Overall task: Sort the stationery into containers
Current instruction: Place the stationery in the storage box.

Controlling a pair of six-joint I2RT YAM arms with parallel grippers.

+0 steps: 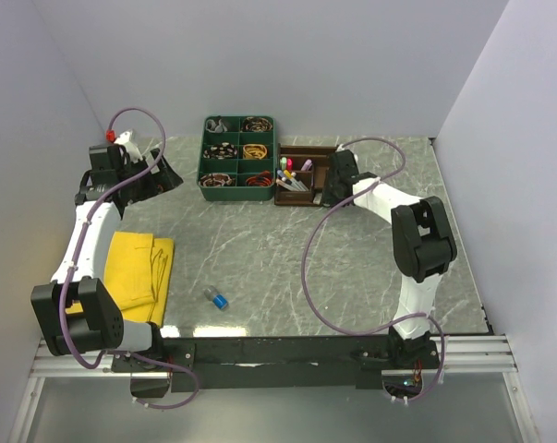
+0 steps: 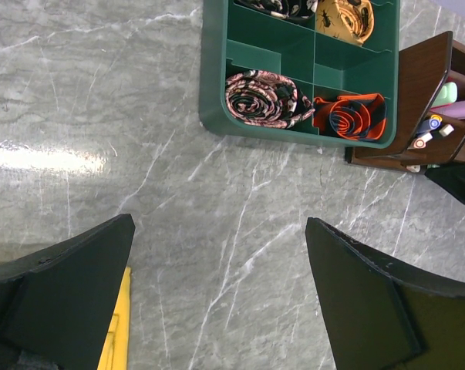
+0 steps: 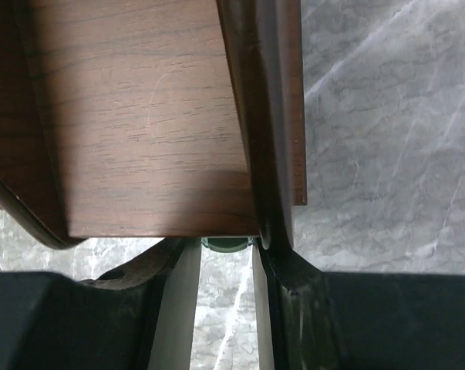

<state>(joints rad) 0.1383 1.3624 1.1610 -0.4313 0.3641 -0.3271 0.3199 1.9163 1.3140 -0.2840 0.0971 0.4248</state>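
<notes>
Fingers (image 3: 292, 304) of the right gripper (image 1: 338, 177) sit half-closed on a small green thing at the organiser's right end. The left gripper (image 2: 218, 225) hangs with jaws spread wide over the table (image 1: 260, 240), well left of the organiser. Pens and markers (image 1: 292, 175) stand in the organiser's left compartments; a small blue piece (image 1: 216, 298) lies apart, nearer the arms. Against the organiser's left side is a green tray (image 1: 204, 152) of rolled ties. A yellow cloth (image 1: 135, 268) lies far left.
</notes>
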